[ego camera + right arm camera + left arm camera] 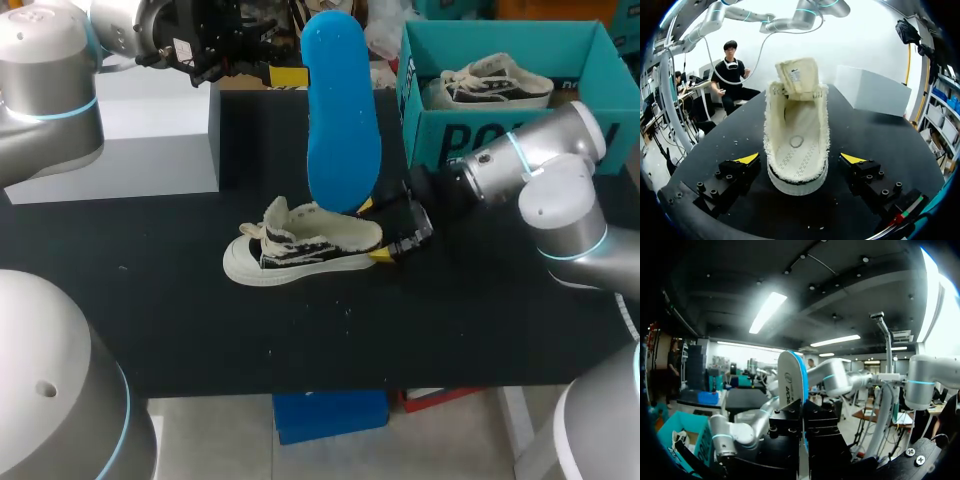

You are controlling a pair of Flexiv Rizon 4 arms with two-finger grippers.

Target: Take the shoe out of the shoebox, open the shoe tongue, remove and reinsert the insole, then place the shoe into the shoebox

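A black-and-cream sneaker [300,245] lies on the black table, toe to the left. In the right wrist view its heel [797,150] sits between the spread fingers of my right gripper [800,160], and neither yellow tip touches it. Its tongue [797,75] is folded up, showing the bare inside. High above the shoe my left gripper [285,75] is shut on the edge of the blue insole [340,110], which hangs upright. In the left wrist view the insole [792,385] stands edge-on between the black fingers. My right gripper [385,232] sits at the shoe's heel.
The teal shoebox [440,135] stands at the back right with a second sneaker [495,80] inside. A white block [150,130] stands at the back left. Bare black tabletop [200,330] lies in front of the shoe.
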